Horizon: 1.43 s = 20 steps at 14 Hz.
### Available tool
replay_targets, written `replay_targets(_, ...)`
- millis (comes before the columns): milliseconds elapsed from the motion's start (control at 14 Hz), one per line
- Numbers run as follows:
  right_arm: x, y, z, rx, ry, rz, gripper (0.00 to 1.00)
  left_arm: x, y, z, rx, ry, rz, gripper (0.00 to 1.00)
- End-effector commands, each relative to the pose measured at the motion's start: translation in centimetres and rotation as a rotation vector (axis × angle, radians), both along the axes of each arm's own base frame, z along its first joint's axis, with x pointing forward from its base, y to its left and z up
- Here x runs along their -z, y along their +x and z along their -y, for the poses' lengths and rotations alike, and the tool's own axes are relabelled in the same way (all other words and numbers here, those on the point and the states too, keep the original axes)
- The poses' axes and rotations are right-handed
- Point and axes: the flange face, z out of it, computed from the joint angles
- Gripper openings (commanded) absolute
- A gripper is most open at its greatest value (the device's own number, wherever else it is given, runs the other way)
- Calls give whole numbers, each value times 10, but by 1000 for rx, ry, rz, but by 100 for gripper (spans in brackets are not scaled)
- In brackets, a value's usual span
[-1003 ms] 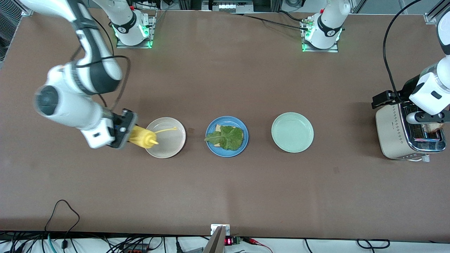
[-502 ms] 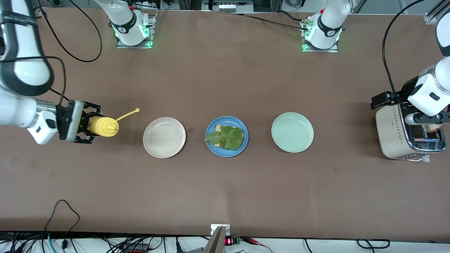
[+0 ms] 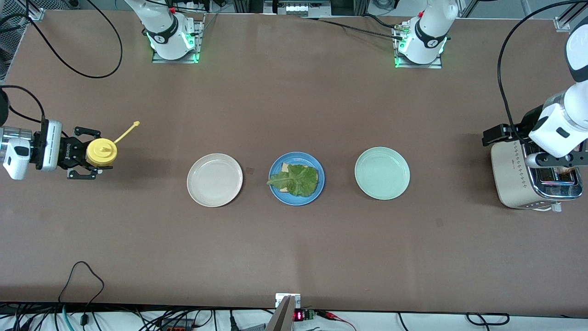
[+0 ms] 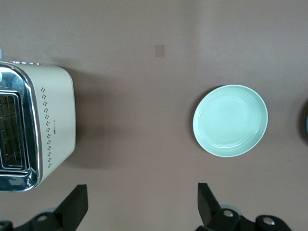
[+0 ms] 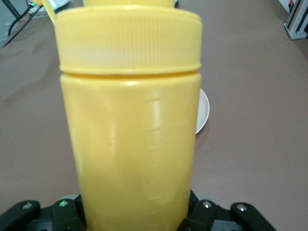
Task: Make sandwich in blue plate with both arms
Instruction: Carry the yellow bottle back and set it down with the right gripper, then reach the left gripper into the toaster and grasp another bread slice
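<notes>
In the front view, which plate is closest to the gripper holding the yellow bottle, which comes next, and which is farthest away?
The right gripper holds the yellow bottle at the right arm's end of the table.
1. Cream-white plate, first in the row.
2. Blue plate, in the middle, with lettuce on it.
3. Mint-green plate, toward the left arm's end.
</notes>
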Motion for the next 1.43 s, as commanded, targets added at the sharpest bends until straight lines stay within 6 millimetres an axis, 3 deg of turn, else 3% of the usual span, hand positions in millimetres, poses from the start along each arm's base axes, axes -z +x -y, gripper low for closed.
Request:
replay_targets(0, 25, -9, 27, -32, 125, 31, 0, 2, 15, -18, 8, 69, 4, 100)
replay_targets(143, 49, -18, 46, -42, 187, 42, 0, 8, 16, -38, -22, 71, -6, 100)
replay_targets(287, 85, -33, 70, -67, 270, 65, 0, 17, 18, -62, -53, 71, -21, 100)
replay_targets(573, 140, -59, 109, -60, 358, 97, 0, 41, 27, -94, 70, 33, -54, 100)
replay_targets(717, 165, -68, 119, -50, 388, 104, 0, 52, 26, -125, 54, 27, -71, 100)
replay_targets(860, 186, -78, 127, -44, 420, 124, 0, 72, 28, -140, 85, 9, -99, 100)
replay_targets(1003, 203, -87, 136, -36, 426, 121, 0, 88, 32, -178, 73, 6, -72, 100)
replay_targets(1219, 221, -97, 145, -15, 443, 117, 1, 119, 41, -215, 196, -10, -25, 100)
replay_targets(1362, 233, -104, 148, 1, 457, 105, 2, 127, 39, -236, 224, -8, -4, 100)
